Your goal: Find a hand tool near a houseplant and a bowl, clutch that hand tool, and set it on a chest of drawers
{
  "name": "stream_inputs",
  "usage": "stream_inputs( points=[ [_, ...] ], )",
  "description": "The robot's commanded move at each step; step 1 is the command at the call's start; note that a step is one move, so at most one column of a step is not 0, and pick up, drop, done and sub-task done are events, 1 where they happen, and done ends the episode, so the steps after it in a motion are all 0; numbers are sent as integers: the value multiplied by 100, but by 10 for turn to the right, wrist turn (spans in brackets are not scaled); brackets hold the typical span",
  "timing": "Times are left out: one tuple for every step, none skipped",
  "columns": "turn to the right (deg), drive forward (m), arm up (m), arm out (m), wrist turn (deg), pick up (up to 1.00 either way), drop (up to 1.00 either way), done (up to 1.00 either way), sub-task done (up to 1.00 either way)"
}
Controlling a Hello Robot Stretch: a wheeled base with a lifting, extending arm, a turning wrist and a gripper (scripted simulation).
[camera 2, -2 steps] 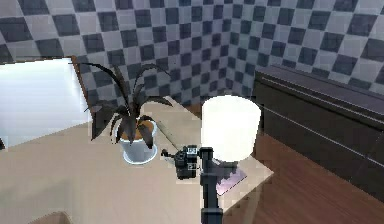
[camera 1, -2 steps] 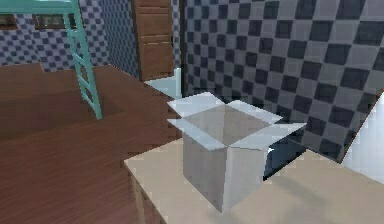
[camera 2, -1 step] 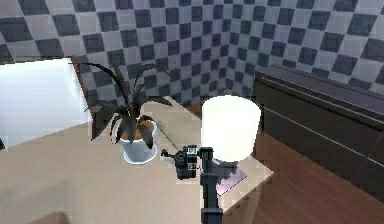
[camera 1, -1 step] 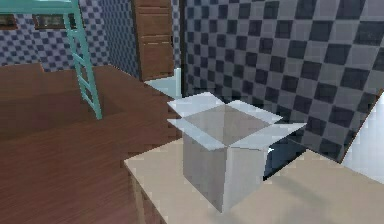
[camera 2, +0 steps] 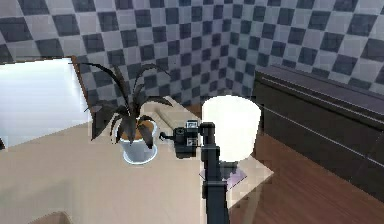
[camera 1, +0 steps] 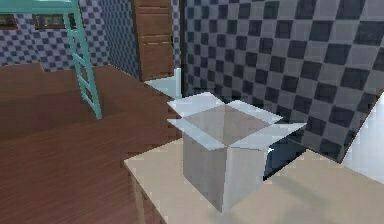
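Step in hand: reach for the hand tool. Pincer (camera 2: 181,139) sits just right of houseplant (camera 2: 132,108) on the surface (camera 2: 60,175). Cannot tell if it holds anything; tool not distinguishable near it. Next: lift clear, carry to dark chest of drawers (camera 2: 322,112), well right of pincer

Matt cardboard box (camera 1: 215,155), wooden floor (camera 1: 60,130)

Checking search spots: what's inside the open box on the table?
Inside the box, bare inner walls are visible; its floor is hidden behind the near wall, so contents can't be told.
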Motion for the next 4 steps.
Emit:
stream_inputs(
  points=[
    [0, 0, 22, 0, 0, 0, 0, 0, 0],
    [0, 0, 0, 0, -450, 0, 0, 0, 0],
    [0, 0, 0, 0, -450, 0, 0, 0, 0],
    [0, 0, 0, 0, -270, 0, 0, 0, 0]
  ],
)
